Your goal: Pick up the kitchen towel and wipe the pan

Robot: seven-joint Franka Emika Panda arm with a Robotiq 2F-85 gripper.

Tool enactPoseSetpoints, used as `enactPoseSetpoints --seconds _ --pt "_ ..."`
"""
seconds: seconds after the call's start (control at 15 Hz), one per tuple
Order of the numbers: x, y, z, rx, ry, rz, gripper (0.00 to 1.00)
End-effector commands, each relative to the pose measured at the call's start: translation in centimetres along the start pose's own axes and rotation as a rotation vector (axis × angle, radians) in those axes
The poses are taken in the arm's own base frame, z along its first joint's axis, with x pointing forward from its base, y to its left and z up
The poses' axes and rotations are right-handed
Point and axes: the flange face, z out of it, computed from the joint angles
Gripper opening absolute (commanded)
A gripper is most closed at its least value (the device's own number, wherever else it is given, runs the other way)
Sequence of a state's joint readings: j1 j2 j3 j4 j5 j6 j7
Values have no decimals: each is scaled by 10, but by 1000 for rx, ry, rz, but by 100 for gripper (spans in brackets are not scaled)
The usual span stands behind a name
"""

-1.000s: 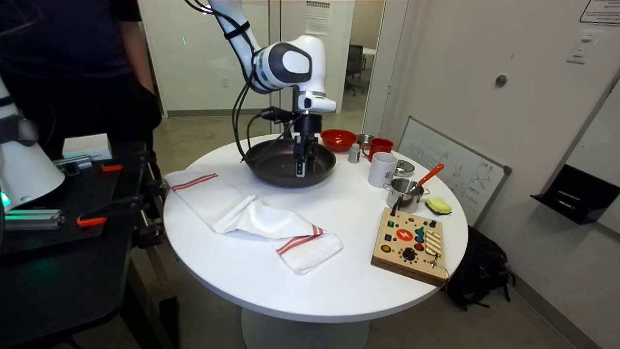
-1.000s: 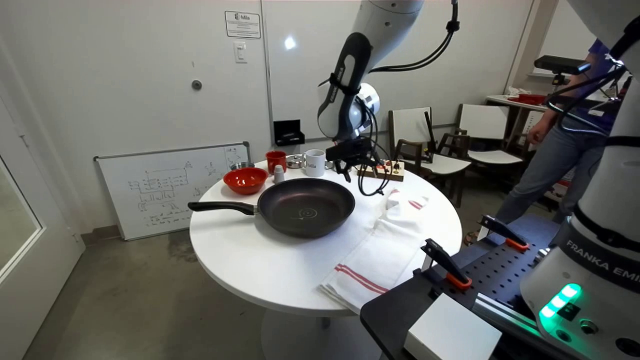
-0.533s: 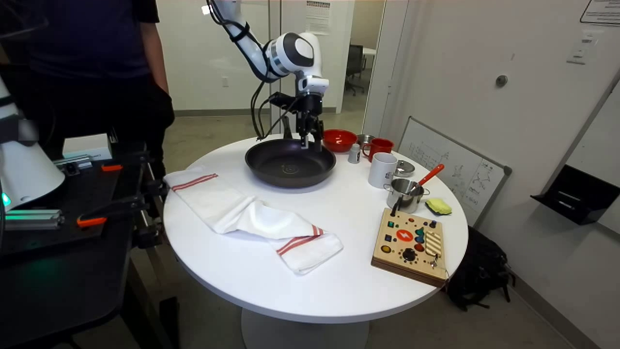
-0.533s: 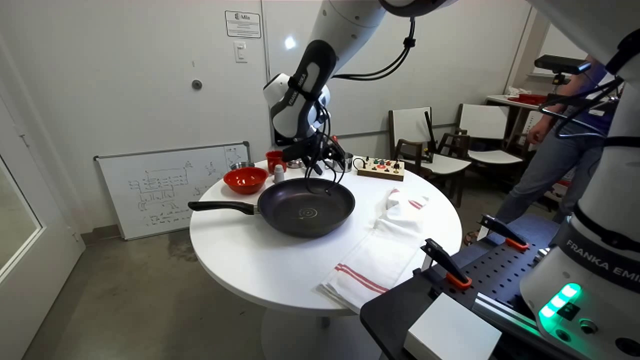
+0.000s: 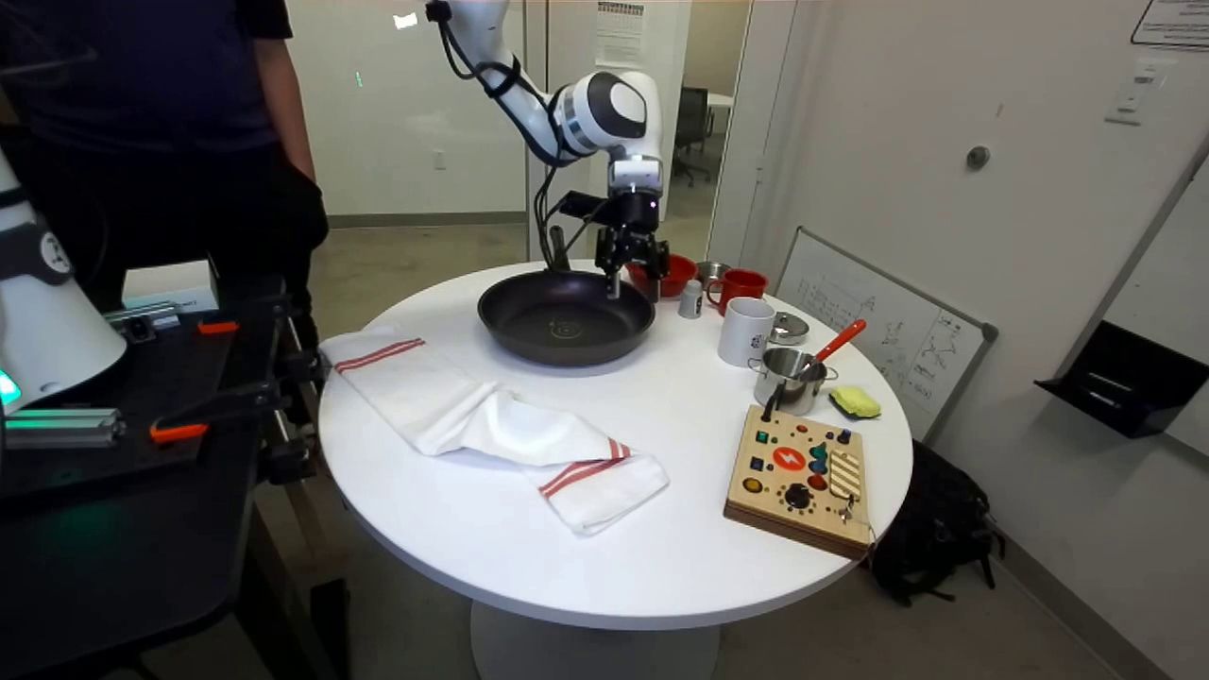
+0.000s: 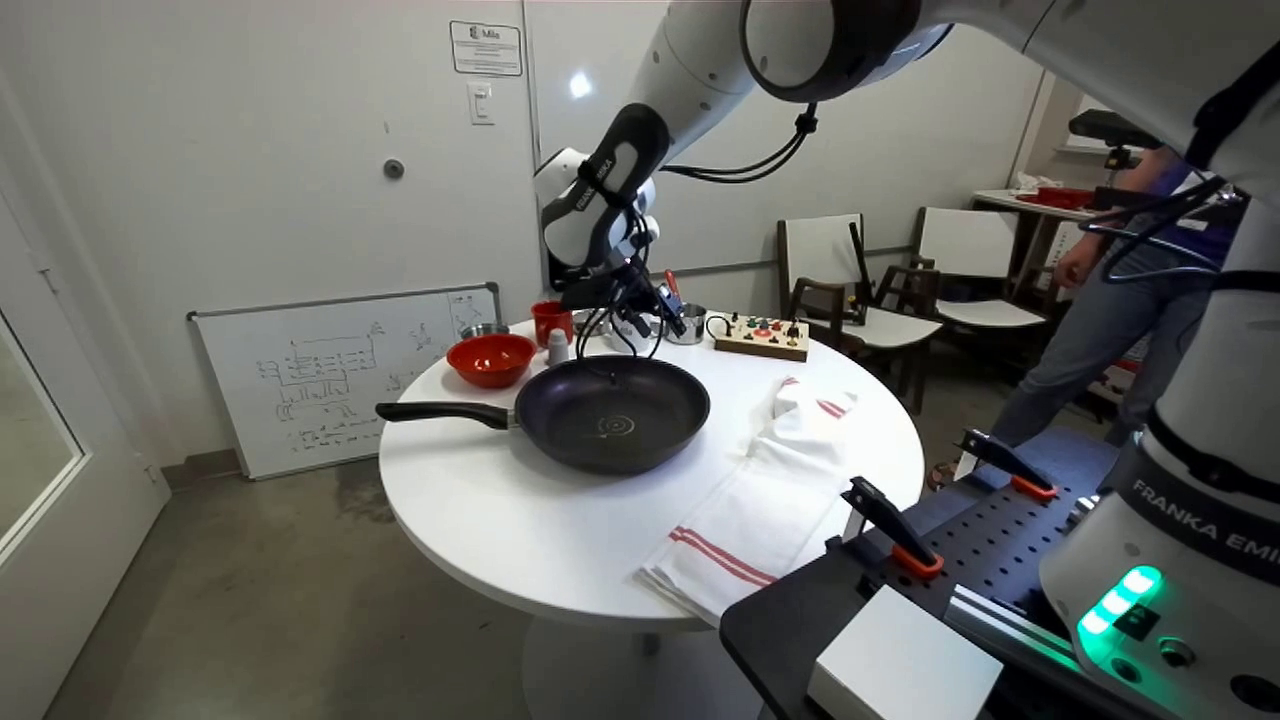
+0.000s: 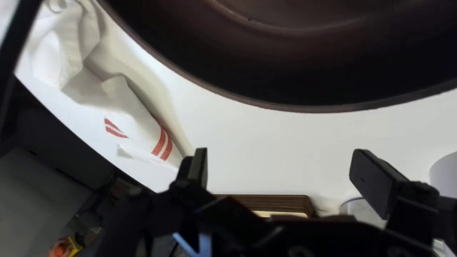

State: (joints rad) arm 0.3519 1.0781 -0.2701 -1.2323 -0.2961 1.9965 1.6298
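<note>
The kitchen towel (image 5: 510,425), white with thin red stripes, lies loosely bunched along the table in both exterior views; part of the towel (image 7: 117,103) shows at the left of the wrist view. Beside it rests the black pan (image 6: 612,430), flat on the table with its handle (image 6: 440,412) pointing away from the towel. My gripper (image 5: 634,286) hangs above the table near the pan's rim, on the side towards the mugs. In the wrist view the gripper (image 7: 280,167) is open, its fingers wide apart with nothing between them, and the pan's rim (image 7: 310,108) curves across the top.
A red bowl (image 6: 490,360), a grey shaker (image 5: 690,299), a red mug (image 5: 741,288), a white mug (image 5: 746,331) and a steel pot (image 5: 786,385) stand along the table's far side. A wooden board (image 5: 798,482) and a yellow sponge (image 5: 855,401) lie near them.
My gripper has moved across to the mug side of the pan and turned, so both fingers now show apart. The towel and the pan have stayed where they were.
</note>
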Motion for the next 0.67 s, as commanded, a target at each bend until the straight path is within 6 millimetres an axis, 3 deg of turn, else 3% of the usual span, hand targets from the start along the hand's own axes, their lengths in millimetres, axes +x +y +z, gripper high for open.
enactPoseSetpoints --seconds 0.0,0.33,0.6 --pt "29 -2 14 103 -68 89 100" --pt "72 23 44 191 -115 146 100" --pt "110 68 72 199 -163 218 100"
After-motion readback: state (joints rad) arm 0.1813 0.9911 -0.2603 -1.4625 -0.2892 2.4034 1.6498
